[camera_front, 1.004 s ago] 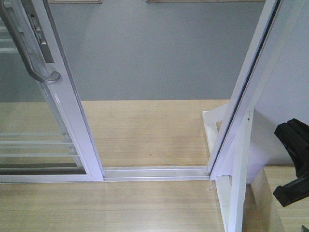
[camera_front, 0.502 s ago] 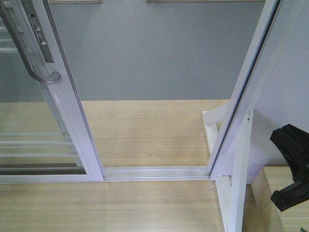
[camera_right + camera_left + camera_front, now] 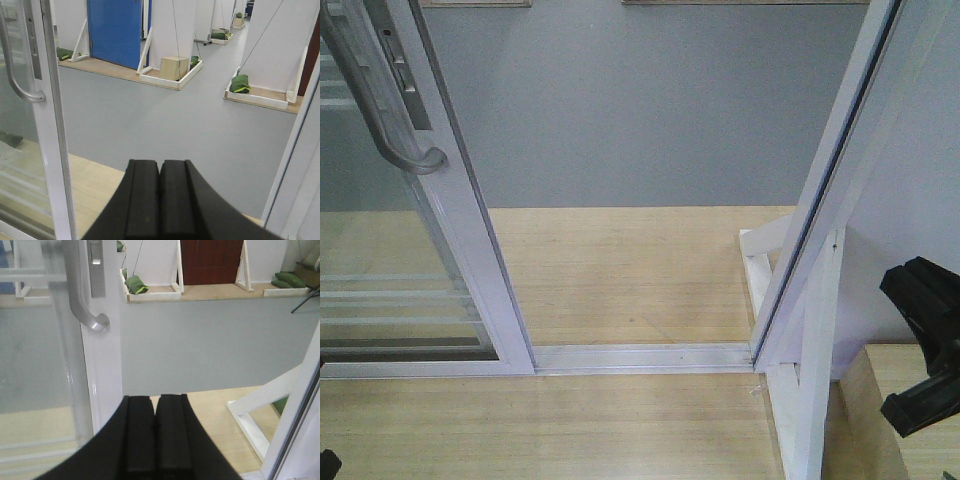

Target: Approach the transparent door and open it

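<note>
Transparent door (image 3: 420,230) slid to the left with grey handle (image 3: 380,110) untouched, doorway gaping, both left gripper (image 3: 155,427) and right gripper (image 3: 160,195) jaws pressed closed on nothing.

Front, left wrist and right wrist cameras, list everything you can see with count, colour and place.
transparent door: one, clear glass, white frame, front view left, slid aside
pull handle: one, grey, on the door's edge
floor track: one, white, across the opening
door jamb: one, white, right
blue door: one, far background
green bags: several, on platforms
wooden boxes: more than one, tan
left end effector: black, shut
right end effector: black, shut
</note>
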Controlling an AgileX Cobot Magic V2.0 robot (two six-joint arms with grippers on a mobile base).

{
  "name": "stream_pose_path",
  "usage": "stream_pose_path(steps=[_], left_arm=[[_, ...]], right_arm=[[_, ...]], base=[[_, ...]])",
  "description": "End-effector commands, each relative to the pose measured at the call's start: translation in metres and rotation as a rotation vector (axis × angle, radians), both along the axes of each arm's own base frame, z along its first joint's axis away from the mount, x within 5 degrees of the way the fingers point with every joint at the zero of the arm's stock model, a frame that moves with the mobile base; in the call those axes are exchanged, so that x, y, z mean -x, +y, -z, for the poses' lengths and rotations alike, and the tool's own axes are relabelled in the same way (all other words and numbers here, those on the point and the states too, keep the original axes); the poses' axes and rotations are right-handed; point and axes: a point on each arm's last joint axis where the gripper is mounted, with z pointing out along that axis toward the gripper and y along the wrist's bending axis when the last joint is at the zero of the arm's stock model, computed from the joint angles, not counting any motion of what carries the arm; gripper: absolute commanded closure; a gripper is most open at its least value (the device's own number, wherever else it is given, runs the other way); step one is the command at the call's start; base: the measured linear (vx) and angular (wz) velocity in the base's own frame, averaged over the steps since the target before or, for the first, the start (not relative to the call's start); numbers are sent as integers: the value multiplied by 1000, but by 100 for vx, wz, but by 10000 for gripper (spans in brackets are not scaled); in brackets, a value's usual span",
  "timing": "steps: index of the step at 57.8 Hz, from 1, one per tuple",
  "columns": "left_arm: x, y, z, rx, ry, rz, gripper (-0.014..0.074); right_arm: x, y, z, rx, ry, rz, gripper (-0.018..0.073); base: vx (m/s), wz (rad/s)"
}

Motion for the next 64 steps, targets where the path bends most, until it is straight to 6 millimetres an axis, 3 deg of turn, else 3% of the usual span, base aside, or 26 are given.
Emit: stream_pose_path(steps=[1,15,64], left_arm=[[-1,-1,-5,17,-108,7,603],[-1,4,-4,25,-101,-72,603],[-1,4,-4,26,-99,-72,603]], right_arm=[[-2,-2,-16,-27,-92,32,564],[-2,-2,-16,-27,-92,32,564],[-2,-2,-17,6,-110,28,564]], base=[[0,0],[0,0],[0,0]])
